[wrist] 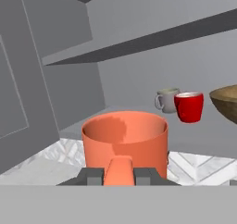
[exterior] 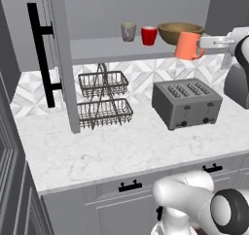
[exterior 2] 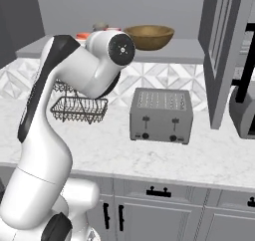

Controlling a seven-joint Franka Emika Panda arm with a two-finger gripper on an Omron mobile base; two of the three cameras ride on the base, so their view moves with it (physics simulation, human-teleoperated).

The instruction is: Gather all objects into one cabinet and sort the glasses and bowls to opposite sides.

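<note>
Danger lay in the pincer [exterior: 203, 43], clamped on the orange mug [exterior: 187, 45] by its handle, near the wooden bowl [exterior: 179, 32] at the shelf [exterior: 97, 49] front edge.

A rendered kitchen: a marble worktop [exterior: 97, 156] over grey drawers, a patterned tile backsplash [exterior: 146, 76], a toaster [exterior: 187, 103], a wire basket rack [exterior: 103, 100], and an open wall cabinet [exterior: 97, 49].

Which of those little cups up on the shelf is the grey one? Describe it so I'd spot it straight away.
Find the open grey wall cabinet's shelf above the counter. The grey mug stands farthest left in the row there, right beside the red cup. It is the only dull-coloured cup, with a pale inside.
</note>
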